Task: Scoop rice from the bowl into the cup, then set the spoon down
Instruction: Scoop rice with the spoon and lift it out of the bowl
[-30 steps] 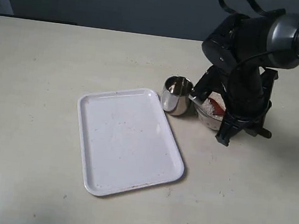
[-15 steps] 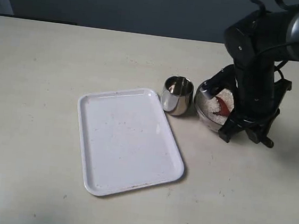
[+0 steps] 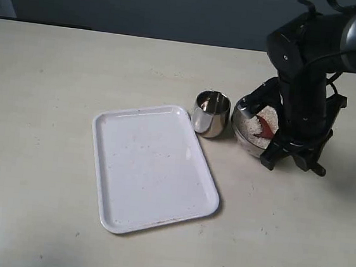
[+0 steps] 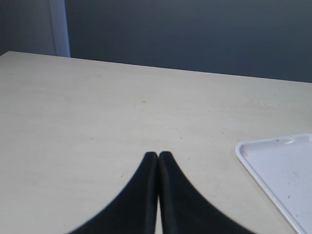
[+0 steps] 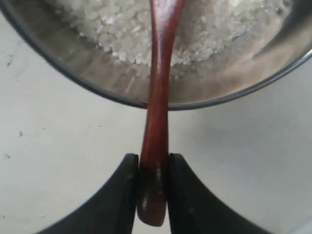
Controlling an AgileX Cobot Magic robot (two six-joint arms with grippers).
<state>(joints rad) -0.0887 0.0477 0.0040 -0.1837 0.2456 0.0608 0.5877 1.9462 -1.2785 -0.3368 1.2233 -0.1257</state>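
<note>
The steel bowl (image 3: 245, 123) holds white rice (image 3: 253, 124) and stands right of the small steel cup (image 3: 210, 113). The reddish-brown wooden spoon (image 3: 267, 125) has its oval end in the rice. In the right wrist view the spoon (image 5: 158, 112) runs over the bowl rim (image 5: 97, 90) into the rice (image 5: 117, 29). My right gripper (image 5: 153, 161) is shut on the handle's end, just outside the bowl on its near-right side (image 3: 290, 155). My left gripper (image 4: 158, 155) is shut on nothing, over bare table; it does not show in the exterior view.
A white rectangular tray (image 3: 152, 166) lies left of and nearer than the cup, its corner close to the cup's base. Its corner (image 4: 280, 165) also shows in the left wrist view. The right arm (image 3: 306, 64) rises over the bowl.
One second ago the right arm leaned over the bowl and hid much of it. It has since swung right and upright, uncovering the rice and spoon; the last half second shows no movement.
</note>
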